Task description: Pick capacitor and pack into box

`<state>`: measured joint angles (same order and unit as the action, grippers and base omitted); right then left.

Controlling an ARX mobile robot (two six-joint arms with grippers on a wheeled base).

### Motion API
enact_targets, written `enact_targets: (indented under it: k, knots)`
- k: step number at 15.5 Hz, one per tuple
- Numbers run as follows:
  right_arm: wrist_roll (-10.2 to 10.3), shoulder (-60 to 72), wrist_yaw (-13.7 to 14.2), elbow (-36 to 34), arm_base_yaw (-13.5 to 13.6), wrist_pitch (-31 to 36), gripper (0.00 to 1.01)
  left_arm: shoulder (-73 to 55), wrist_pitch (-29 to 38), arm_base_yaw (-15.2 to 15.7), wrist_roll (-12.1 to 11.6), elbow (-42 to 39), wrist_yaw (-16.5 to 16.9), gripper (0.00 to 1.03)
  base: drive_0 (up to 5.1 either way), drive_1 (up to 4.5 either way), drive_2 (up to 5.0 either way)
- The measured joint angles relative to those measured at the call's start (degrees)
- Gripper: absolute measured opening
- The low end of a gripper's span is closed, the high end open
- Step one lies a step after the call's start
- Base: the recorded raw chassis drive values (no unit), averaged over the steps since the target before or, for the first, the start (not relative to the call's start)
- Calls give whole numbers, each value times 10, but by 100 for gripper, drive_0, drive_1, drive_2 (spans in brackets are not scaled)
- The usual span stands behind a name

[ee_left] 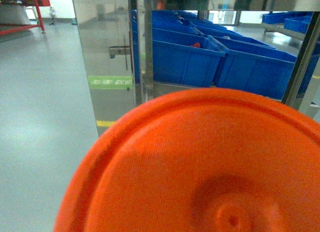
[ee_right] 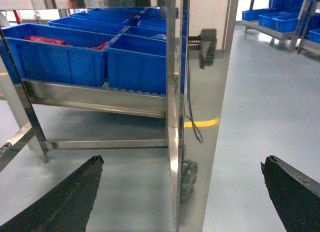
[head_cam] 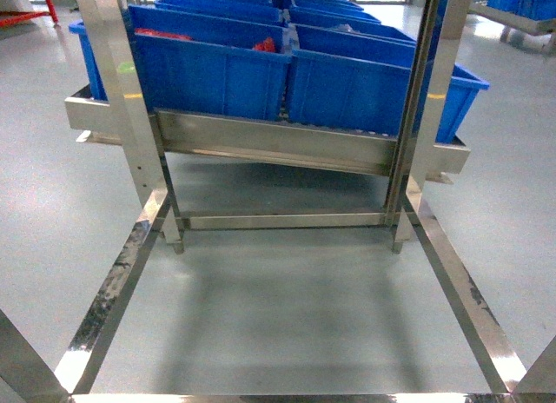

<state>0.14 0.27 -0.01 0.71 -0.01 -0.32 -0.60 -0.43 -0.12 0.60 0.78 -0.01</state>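
Neither the capacitor nor the box shows in any view. A large round orange disc (ee_left: 200, 167) with a raised nub near its middle fills the lower part of the left wrist view and hides my left gripper's fingers. Neither arm shows in the head view. My right gripper (ee_right: 181, 167) is open above the grey floor, its two black fingertips (ee_right: 92, 167) far apart with nothing held. A polished steel post (ee_right: 200, 117) stands beyond the gap between them.
A steel rack (head_cam: 278, 147) carries rows of blue plastic bins (head_cam: 217, 73) on a sloping shelf. Some bins hold red items (ee_right: 45, 40). Steel uprights (head_cam: 117, 90) and low floor rails (head_cam: 109, 290) frame the space below. More blue bins (ee_right: 280, 17) stand far right.
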Motion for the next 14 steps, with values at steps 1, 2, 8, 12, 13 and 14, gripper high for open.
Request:
enact_targets:
  k: [1,2,8,12,13,14]
  knots:
    - [0,0,0,0,0,0,98,0,0,0,0,0,0,43,0,0,0]
    - [0,0,0,0,0,0,98,0,0,0,0,0,0,43,0,0,0]
    - [0,0,0,0,0,0,98,0,0,0,0,0,0,43,0,0,0]
    - [0,0,0,0,0,0,98,0,2,0,0,0,0,43,-514,231,231]
    - [0,0,0,0,0,1,98,0,0,0,0,0,0,43,-514,231,231]
    - [0,0,0,0,0,-1,98,0,0,0,0,0,0,43,-514,231,231]
